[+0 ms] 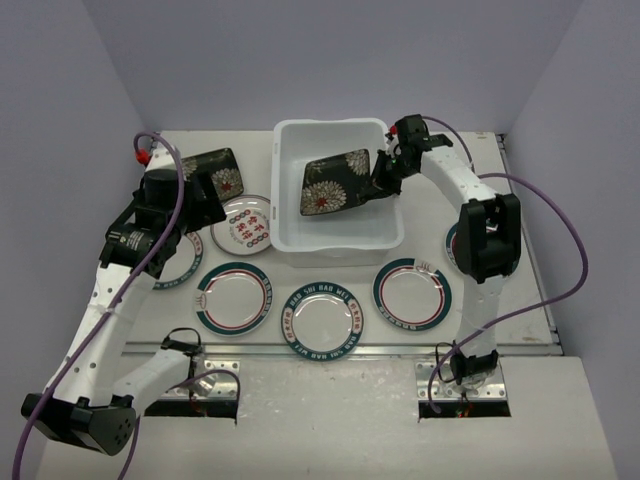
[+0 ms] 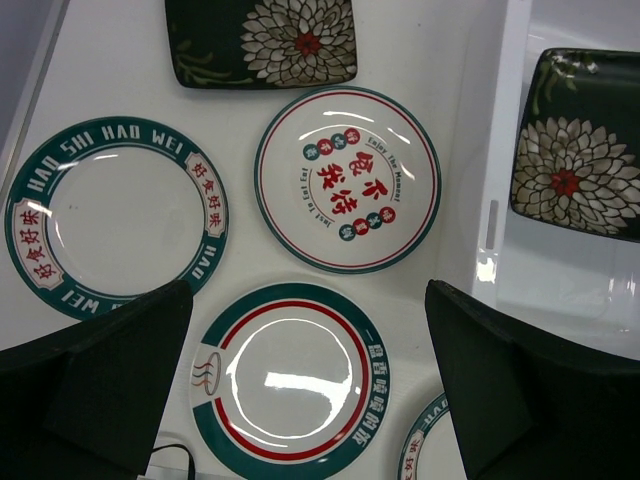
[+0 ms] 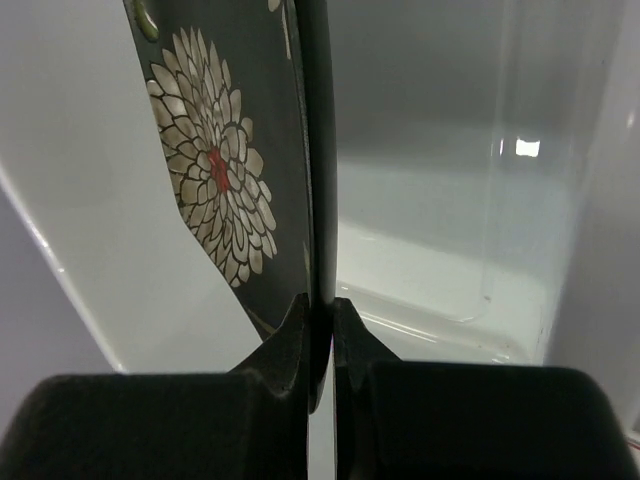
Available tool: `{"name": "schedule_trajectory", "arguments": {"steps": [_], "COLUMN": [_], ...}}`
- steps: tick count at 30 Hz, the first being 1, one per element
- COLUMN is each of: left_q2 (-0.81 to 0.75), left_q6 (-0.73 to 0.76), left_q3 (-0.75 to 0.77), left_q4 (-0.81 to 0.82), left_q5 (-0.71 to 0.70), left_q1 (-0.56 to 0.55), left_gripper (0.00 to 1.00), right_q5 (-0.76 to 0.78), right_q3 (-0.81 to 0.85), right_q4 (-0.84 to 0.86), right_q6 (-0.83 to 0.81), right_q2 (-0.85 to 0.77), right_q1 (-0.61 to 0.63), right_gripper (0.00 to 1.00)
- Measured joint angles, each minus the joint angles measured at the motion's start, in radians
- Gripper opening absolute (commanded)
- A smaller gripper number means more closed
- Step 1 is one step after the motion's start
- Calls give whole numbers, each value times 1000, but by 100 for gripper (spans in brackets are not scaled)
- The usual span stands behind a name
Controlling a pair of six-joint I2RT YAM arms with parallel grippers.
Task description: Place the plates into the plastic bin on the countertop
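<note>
The right gripper [image 3: 320, 305] pinches the rim of a square black floral plate [image 1: 335, 183], held tilted inside the plastic bin [image 1: 283, 238]; whether the plate touches the bin's floor is unclear. The left gripper [image 2: 308, 300], jaws wide apart and empty, hangs over a teal-rimmed round plate [image 2: 290, 380] on the countertop [image 1: 425, 215].
</note>
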Motion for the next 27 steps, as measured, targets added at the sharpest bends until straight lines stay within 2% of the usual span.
{"name": "schedule_trajectory", "arguments": {"steps": [5, 12, 13, 18, 23, 25, 27], "left_q2": [9, 24, 24, 24, 23, 26, 33], "left_q6": [3, 3, 3, 4, 4, 3, 2], "left_q3": [0, 0, 0, 0, -4, -9, -16], "left_q4": [-2, -8, -10, -16, -17, -18, -17], "left_q5": [19, 49, 51, 56, 56, 56, 56], "left_q1": [0, 0, 0, 0, 0, 0, 0], "left_gripper": [100, 100, 100, 100, 100, 100, 100], "right_q5": [29, 101, 109, 121, 135, 153, 173], "right_q3": [71, 198, 213, 290, 355, 378, 400], "right_q4": [-58, -21, -22, -14, 12, 16, 16], "right_q6": [-10, 21, 25, 38, 33, 27, 18], "right_q2": [82, 206, 220, 281, 290, 289, 285], "right_q1": [22, 52, 55, 60, 67, 70, 72], "right_gripper": [0, 1, 8, 72, 80, 93, 97]}}
